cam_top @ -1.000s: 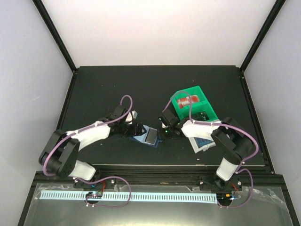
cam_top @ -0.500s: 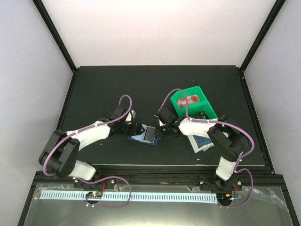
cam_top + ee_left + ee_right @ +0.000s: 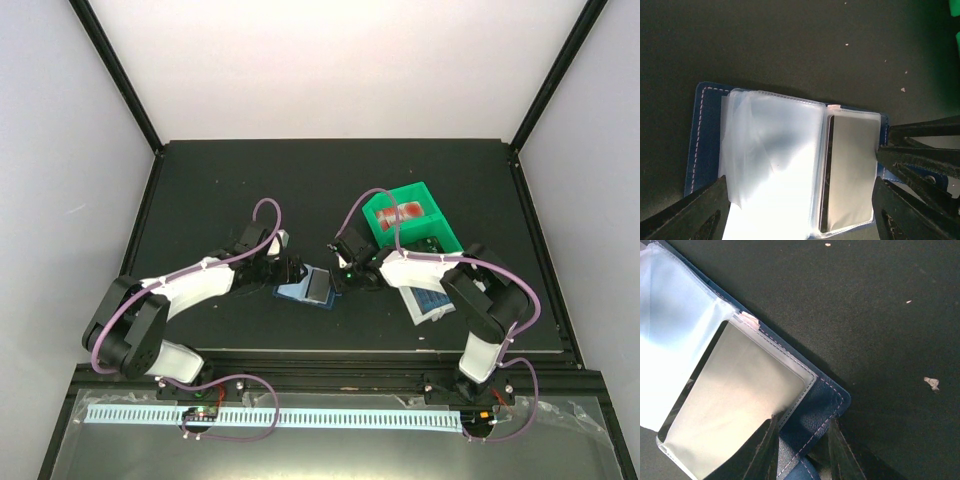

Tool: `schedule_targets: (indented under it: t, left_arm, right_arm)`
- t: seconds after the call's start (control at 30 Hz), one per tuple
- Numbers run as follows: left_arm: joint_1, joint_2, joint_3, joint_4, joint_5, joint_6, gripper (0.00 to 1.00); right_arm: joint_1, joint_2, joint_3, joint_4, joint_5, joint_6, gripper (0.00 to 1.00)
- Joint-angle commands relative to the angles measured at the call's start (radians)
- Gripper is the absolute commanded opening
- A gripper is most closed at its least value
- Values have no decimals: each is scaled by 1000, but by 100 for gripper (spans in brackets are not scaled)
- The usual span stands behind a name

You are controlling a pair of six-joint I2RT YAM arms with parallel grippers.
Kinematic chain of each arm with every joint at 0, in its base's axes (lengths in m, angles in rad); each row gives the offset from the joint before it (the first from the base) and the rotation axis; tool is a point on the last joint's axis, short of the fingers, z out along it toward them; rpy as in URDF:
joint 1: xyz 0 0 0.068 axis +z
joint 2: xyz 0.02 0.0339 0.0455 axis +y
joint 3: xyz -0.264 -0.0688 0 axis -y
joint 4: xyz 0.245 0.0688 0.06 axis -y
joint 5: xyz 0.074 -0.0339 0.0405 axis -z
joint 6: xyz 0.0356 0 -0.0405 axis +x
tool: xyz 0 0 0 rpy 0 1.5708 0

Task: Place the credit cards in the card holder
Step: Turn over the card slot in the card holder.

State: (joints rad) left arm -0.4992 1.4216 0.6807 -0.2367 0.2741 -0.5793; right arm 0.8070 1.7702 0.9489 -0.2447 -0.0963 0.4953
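Note:
The card holder [image 3: 308, 288] lies open on the black table, navy cover down, clear sleeves up [image 3: 775, 165]. A pale grey credit card [image 3: 851, 170] sits inside the right-hand sleeve [image 3: 735, 405]. My left gripper [image 3: 800, 200] is open and straddles the card holder's full width from its left side [image 3: 292, 270]. My right gripper [image 3: 802, 427] is at the card holder's right edge [image 3: 345, 272]. It is open over the navy cover [image 3: 812, 412], with one finger over the sleeve's corner. More credit cards lie in the green bin [image 3: 405, 213] and the white bin [image 3: 432, 300].
A green bin [image 3: 443, 238] stands behind the right arm and a white bin [image 3: 418, 314] lies under its forearm. Small crumbs [image 3: 931, 383] dot the black mat. Black frame posts border the table.
My right gripper has shifted slightly left at the card holder's right edge. The left gripper barely moved over the card holder.

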Motion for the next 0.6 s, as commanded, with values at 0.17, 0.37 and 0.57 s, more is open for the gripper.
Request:
schedule_targets:
  t: [0.17, 0.37, 0.57]
  left_arm:
    - [-2, 24, 21, 64, 50, -3, 60]
    - [-4, 71, 26, 39, 0, -14, 53]
    - [-3, 81, 29, 33, -29, -6, 30]
  right_arm:
    - [-4, 26, -14, 12, -9, 3, 30]
    - [-4, 26, -14, 12, -10, 5, 30]
    - [-4, 28, -13, 11, -8, 6, 30]
